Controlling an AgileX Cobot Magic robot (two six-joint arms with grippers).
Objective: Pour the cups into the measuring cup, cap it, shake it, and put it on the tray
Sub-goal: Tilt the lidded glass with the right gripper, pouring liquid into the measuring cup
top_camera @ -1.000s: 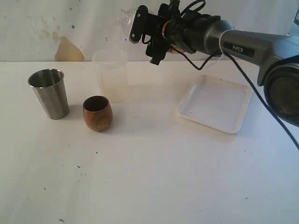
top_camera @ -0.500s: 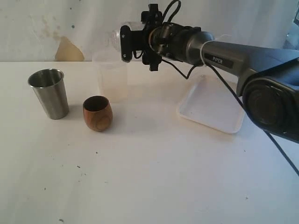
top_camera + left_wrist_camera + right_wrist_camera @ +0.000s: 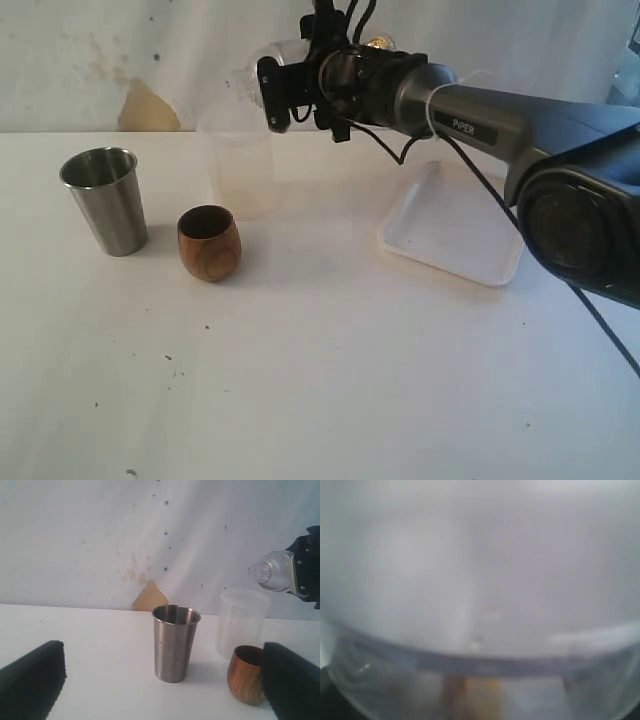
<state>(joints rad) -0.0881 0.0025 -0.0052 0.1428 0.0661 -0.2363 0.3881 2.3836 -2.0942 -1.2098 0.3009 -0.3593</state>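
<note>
Clear domed cap [image 3: 272, 570], gripped in right claw [image 3: 268, 85], hung just above the tall clear graduated measuring cup [image 3: 238, 165] on the desk [image 3: 330, 380]; left claw [image 3: 162, 685] wide, empty; apparently capping, next: lower squarely onto rim.

Three vessels upright, tray [image 3: 460, 225] apart
Steel tumbler [image 3: 104, 200] beside brown wooden cup [image 3: 209, 243], clear measuring cup [image 3: 240, 170] behind them, all open-topped; white tray lies flat.
</note>
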